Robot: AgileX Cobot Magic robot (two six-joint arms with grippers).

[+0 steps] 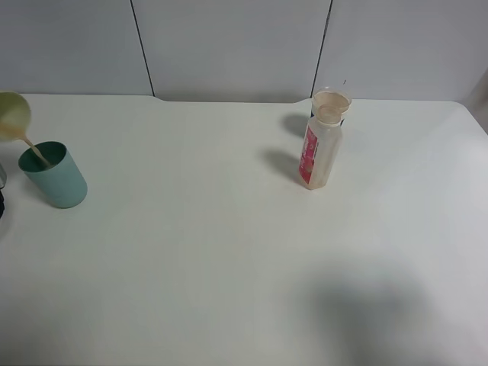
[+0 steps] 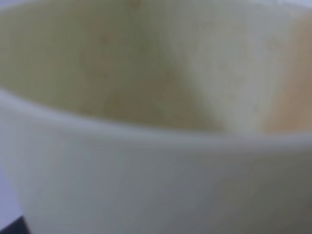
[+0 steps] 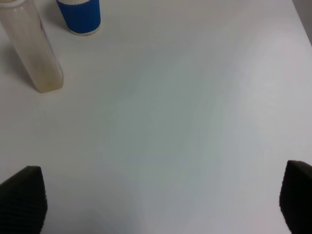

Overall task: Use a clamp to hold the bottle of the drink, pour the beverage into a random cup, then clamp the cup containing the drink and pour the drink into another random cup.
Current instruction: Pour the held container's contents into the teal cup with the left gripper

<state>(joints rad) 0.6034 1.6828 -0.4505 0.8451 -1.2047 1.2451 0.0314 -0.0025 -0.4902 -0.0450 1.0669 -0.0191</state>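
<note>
At nine o'clock on the table point(image 1: 229, 252), the left gripper clamps the yellow-green cup point(image 1: 14, 114) tilted so drink point(image 1: 38, 152) streams into the teal cup point(image 1: 55, 177). The right gripper point(image 3: 161, 204) idles wide; the bottle point(image 1: 320, 149) stands at one o'clock.

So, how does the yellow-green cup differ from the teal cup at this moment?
The yellow-green cup is tipped in the air at the table's left edge, while the teal cup stands on the table. The yellow-green cup pours out a tan stream; the teal cup receives it. Their colours differ. Both are plain tumblers.
</note>
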